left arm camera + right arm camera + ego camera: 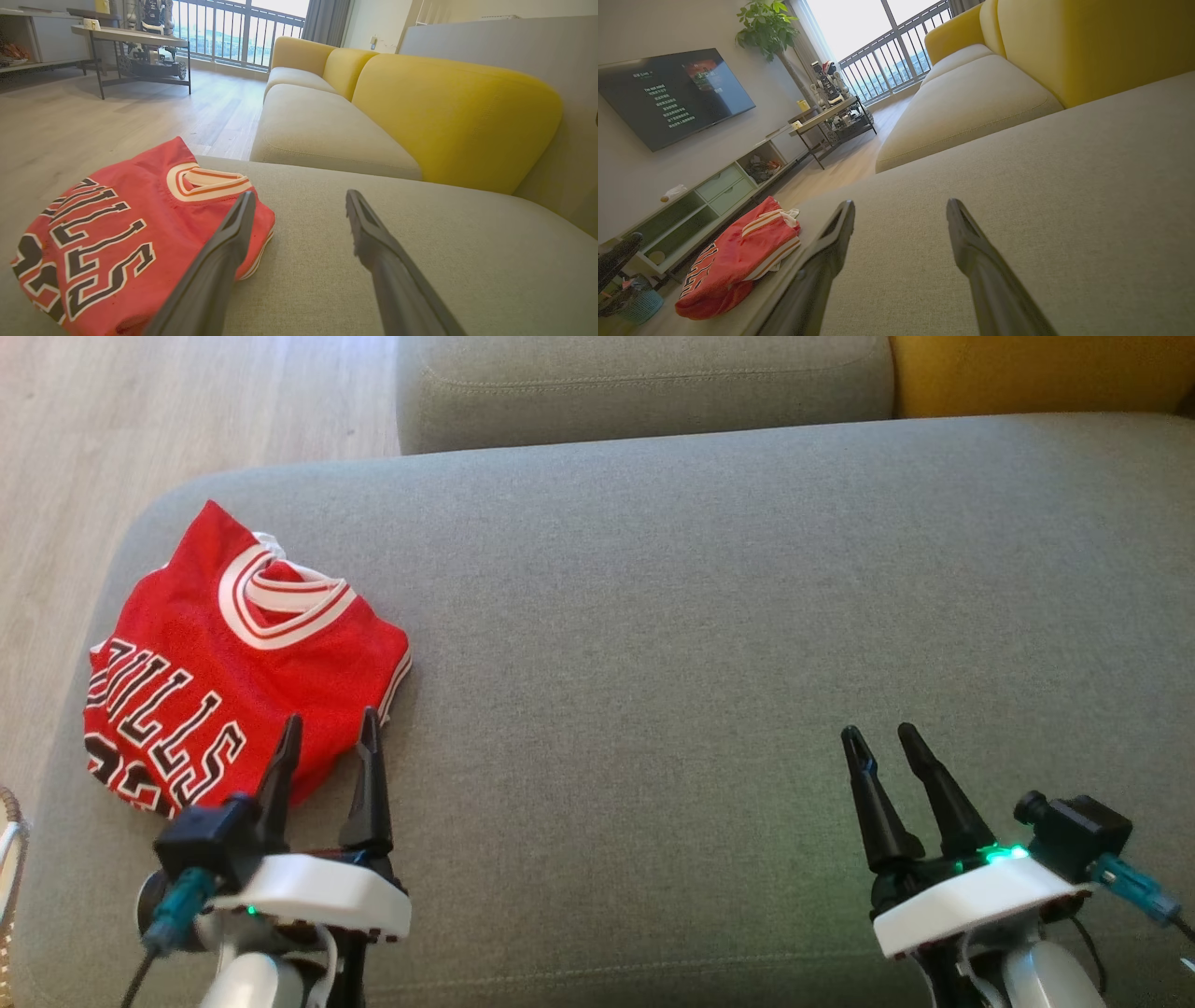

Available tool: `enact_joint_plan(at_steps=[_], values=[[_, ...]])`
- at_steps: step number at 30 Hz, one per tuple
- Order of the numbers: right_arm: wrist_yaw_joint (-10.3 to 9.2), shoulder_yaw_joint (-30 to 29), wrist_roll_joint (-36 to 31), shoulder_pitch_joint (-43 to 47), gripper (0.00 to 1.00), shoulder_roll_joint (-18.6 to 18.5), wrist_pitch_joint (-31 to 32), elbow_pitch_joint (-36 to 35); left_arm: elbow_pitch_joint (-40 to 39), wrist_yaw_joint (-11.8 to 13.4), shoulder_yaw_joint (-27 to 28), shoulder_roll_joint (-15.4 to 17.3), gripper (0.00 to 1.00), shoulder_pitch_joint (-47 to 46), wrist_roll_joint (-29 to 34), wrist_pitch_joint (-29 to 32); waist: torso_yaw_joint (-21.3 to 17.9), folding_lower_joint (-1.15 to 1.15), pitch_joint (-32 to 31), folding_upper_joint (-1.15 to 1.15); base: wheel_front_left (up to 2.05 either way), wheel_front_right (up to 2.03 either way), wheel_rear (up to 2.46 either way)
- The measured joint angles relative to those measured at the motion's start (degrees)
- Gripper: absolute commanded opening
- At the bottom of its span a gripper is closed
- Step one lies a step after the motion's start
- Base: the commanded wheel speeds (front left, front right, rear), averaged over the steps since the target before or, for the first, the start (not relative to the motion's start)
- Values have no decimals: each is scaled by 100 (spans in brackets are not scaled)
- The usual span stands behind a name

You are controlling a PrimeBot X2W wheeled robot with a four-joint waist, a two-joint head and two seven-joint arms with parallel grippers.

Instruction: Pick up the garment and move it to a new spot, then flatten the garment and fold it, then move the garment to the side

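In my head view the red garment (224, 653) lies folded over at the left of the frame, near the left end of the grey sofa cushion (700, 616). My left gripper (331, 728) stands at the lower left with its fingers spread and nothing between them. Its tips sit over the garment's lower right edge, though I cannot tell whether they touch the cloth. My right gripper (882, 733), at the lower right, is also spread wide and holds nothing, well apart from the garment over bare cushion.
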Motion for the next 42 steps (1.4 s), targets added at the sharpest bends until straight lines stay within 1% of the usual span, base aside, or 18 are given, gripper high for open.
enact_joint_plan(at_steps=[1, 10, 28, 34, 38, 42], values=[[0, 16, -133, -1, 100, 0, -49, -12, -46, 49, -66, 22, 100, 0, 151, -19, -1, 0, 14, 0, 0, 0, 0], [0, 4, -738, -82, 100, -3, -197, -99, -211, 245, -296, 136, 100, -18, 802, -174, -2, 0, 9, 0, 0, 0, 0], [0, 38, -1914, -81, 100, -13, -505, -268, -427, 492, -623, 275, 100, -14, 2020, -476, -9, 0, -50, 0, 0, 0, 0], [0, 91, -2015, -81, 100, -14, -527, -276, -428, 485, -625, 293, 100, -9, 2118, -477, -6, 0, -75, 0, 0, 0, 0], [0, 105, -2015, -81, 100, -14, -527, -276, -393, 436, -617, 290, 100, -2, 2117, -478, 6, 0, -79, 0, 0, 0, 0], [0, 105, -2016, -81, 100, -15, -528, -276, -299, 335, -594, 260, 100, 10, 2079, -478, 29, 0, -68, 0, 0, 0, 0]])
